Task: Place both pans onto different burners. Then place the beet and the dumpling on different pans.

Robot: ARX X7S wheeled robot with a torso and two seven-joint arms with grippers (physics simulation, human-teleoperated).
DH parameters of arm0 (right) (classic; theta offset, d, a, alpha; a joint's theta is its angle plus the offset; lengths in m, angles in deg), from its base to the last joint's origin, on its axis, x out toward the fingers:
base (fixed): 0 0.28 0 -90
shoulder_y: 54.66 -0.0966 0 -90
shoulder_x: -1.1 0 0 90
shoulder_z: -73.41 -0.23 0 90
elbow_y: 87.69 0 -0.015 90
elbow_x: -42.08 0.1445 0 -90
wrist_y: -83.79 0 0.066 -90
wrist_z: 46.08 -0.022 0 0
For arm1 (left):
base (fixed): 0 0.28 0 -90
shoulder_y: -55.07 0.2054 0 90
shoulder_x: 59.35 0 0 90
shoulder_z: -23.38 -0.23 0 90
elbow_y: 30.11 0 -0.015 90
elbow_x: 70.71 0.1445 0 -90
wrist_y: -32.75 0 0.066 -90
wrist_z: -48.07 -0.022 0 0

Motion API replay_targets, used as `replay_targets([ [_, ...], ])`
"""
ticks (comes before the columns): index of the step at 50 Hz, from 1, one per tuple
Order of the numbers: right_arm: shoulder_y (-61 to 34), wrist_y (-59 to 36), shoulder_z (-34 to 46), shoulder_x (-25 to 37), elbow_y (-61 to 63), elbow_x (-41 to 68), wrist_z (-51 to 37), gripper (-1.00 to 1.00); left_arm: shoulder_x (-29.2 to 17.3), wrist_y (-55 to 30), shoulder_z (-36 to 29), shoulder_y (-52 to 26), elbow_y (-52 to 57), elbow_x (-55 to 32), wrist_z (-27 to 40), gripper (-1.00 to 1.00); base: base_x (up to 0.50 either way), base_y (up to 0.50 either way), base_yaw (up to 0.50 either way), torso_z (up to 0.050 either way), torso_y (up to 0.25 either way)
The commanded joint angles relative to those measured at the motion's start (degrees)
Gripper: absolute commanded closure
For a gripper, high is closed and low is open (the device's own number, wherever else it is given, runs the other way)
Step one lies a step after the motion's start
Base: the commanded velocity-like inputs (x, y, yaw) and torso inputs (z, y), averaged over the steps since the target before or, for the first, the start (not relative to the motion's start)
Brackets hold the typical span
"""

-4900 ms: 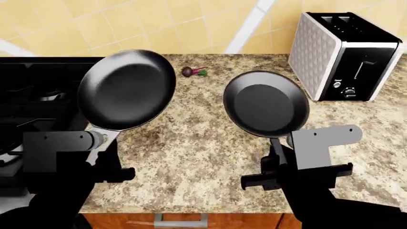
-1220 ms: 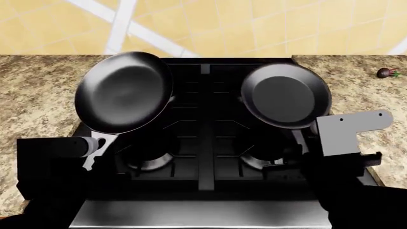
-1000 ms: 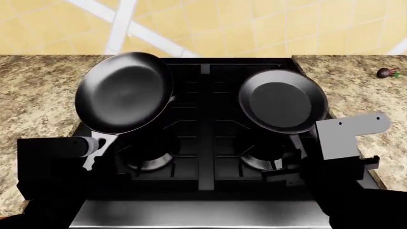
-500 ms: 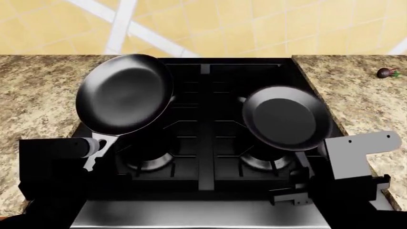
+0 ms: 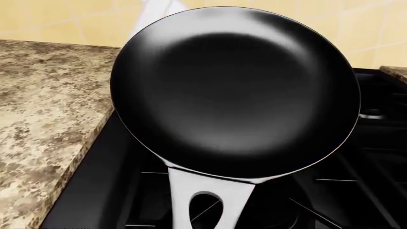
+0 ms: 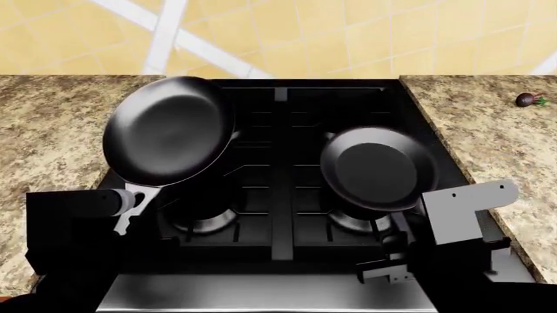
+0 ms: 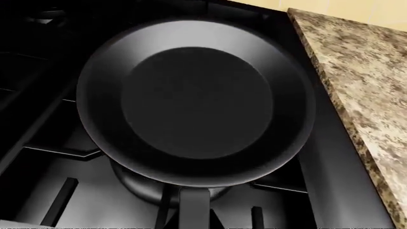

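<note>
The left gripper [image 6: 130, 218] is clamped on the silver handle of the left pan [image 6: 168, 129], which is held tilted above the stove's [image 6: 278, 169] near-left burner [image 6: 205, 222]. The right pan [image 6: 377, 167] is carried by its black handle above the near-right burner [image 6: 353, 222]; whether the right gripper's [image 6: 392, 264] fingers are pressed on it cannot be told. Farther right on the table [image 6: 487, 124], the beet [image 6: 526, 99] lies well apart from both grippers
</note>
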Motion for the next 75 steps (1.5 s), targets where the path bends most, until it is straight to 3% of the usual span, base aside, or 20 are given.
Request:
replay_targets([
  [1, -0.25, -0.08, -0.27, -0.89, -1.39, -4.33, 1.26, 1.00, 0.06, 1.66, 2.24, -0.89, 0.75, 2.32, -3.24, 1.00, 0.00, 0.00, 0.00, 0.000, 0.000],
  [10, -0.05, 0.18, -0.08, -0.81, -1.75, -4.32, 1.46, 1.00, -0.03, 1.83, 2.19, -0.83, 0.70, 2.19, -3.18, 1.00, 0.00, 0.00, 0.00, 0.002, 0.005],
  [11, -0.07, 0.16, -0.04, -0.76, -1.77, -4.22, 1.54, -1.00, -0.04, 1.84, 2.18, -0.84, 0.68, 2.18, -3.17, 1.00, 0.00, 0.00, 0.00, 0.000, 0.000],
  [33, -8.56, 1.35, -2.79, 2.25, 1.94, 6.50, -4.72, -1.00, -0.34, 1.57, 0.93, -2.13, 0.07, 2.30, -2.98, 1.00, 0.00, 0.00, 0.00, 0.001, 0.002],
  [39, -13.96, 2.37, -4.37, 5.35, 3.10, 12.14, -9.15, -1.00, -1.70, -3.08, -1.51, -8.27, -2.83, -1.39, -0.62, 1.00, 0.00, 0.00, 0.00, 0.000, 0.002],
  [49, -13.14, 2.85, -5.10, 6.43, 3.10, 11.65, -9.17, -1.00, -3.25, -9.85, -4.53, -16.53, -10.71, -9.14, 1.44, 1.00, 0.00, 0.00, 0.00, 0.001, 0.003],
  [75, -10.85, 3.14, -4.61, 5.11, 1.83, 7.35, -5.74, -1.00, -5.03, -10.09, -5.60, -9.47, -8.67, -9.12, 0.15, 1.00, 0.00, 0.00, 0.00, 0.001, 0.002],
])
